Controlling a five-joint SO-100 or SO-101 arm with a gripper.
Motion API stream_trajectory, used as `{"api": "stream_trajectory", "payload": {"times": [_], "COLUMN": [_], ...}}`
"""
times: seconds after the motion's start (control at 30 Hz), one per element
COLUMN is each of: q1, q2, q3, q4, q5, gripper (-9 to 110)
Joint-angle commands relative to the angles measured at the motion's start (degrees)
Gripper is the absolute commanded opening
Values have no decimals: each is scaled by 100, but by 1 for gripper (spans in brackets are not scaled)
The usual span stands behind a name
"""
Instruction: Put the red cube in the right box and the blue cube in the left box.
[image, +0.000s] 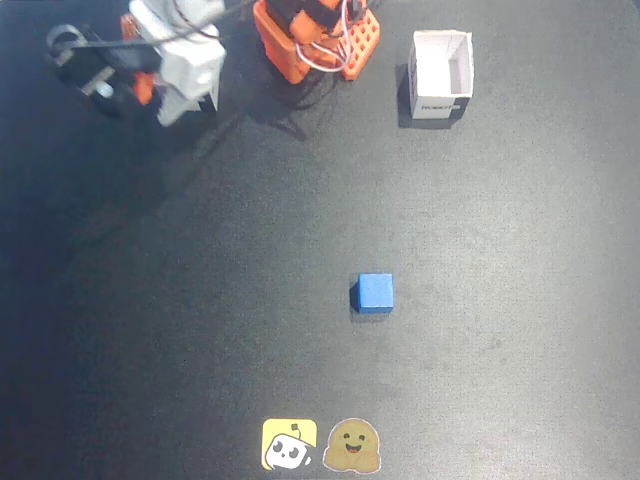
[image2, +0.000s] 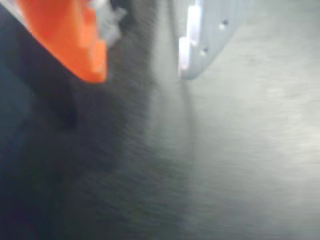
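While the gripper (image: 185, 95) hangs in the upper left of the fixed view, the blue cube (image: 375, 293) sits well apart from it, down and to the right near the middle of the black table (image: 520, 330). The wrist view shows an orange finger (image2: 75, 42) and a white finger (image2: 207, 40) with a clear gap of bare mat between them, so the jaws stand apart and hold nothing. One white box (image: 441, 75) stands open at the upper right of the fixed view, its printed side facing the cube. No red cube shows in either view; a second white box shows partly behind the gripper. Between gripper and cube lies only bare mat; the orange arm base (image: 315, 40) sits at the top edge and two stickers (image: 320, 445) lie at the bottom edge, both clear of that path. The cube sits nearly square to the frame, so I judge either pair of faces would serve.
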Motion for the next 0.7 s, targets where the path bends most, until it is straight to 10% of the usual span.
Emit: {"api": "stream_trajectory", "payload": {"times": [0.0,0.67], "q1": [-352,-2769], "q2": [-26,-26], "q3": [-343,-712], "q4": [-97,123], "q5": [53,79], "gripper": [11,11]}}
